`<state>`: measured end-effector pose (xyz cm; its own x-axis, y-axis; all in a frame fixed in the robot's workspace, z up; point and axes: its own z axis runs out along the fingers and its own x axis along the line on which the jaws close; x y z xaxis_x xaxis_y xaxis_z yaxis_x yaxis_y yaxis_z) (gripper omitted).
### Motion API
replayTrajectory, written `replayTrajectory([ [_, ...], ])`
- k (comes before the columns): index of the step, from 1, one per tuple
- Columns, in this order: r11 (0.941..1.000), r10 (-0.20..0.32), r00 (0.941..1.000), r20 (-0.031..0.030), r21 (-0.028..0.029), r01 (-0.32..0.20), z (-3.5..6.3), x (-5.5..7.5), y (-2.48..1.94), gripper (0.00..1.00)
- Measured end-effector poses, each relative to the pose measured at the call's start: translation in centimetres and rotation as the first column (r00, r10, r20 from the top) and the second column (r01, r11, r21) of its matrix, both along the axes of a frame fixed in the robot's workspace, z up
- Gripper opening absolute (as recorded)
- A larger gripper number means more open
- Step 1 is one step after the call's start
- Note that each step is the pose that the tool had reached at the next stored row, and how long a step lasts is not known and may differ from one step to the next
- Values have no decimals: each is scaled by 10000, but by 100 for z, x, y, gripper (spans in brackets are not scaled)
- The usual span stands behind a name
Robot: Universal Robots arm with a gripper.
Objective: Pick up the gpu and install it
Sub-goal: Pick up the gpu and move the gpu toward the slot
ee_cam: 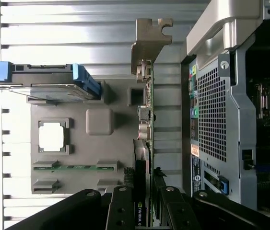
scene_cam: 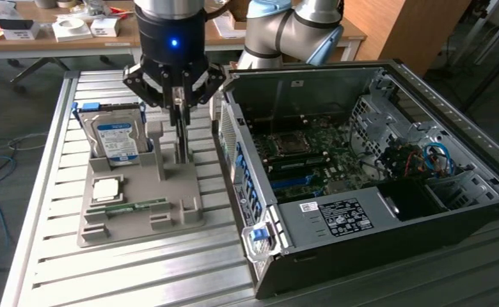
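The gpu (scene_cam: 182, 142) is a thin dark card seen edge-on, upright over the right part of the grey holder tray (scene_cam: 168, 211). My gripper (scene_cam: 178, 118) comes down on it from above and is shut on its upper edge. In the wrist view the gpu (ee_cam: 143, 143) runs between the black fingers (ee_cam: 123, 201), its metal bracket (ee_cam: 146, 43) at the far end; the gripper (ee_cam: 143, 194) clamps it on both sides. Its lower edge is at the tray's slot; I cannot tell whether it still rests there. The open computer case (scene_cam: 361, 185) lies at the exterior view's right.
On the holder tray (ee_cam: 101, 148) stand a silver hard drive with a blue label (scene_cam: 117, 137), a processor chip (scene_cam: 106, 187) and a green memory stick (scene_cam: 130, 206). The case's rear panel (ee_cam: 216, 120) is close beside the card. A cluttered desk (scene_cam: 62, 29) is behind.
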<state>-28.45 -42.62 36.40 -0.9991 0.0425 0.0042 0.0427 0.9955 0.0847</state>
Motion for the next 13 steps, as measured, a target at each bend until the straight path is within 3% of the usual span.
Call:
replayTrajectory([
  [4, 10000, 1, 10000, -1, 72, -1, 124, -1, 0, 26],
  [8, 9997, 48, 10000, 0, 253, -48, 215, 2, 0, 26],
  [13, 9993, 62, 10000, 0, 373, -62, 362, 3, 0, 26],
])
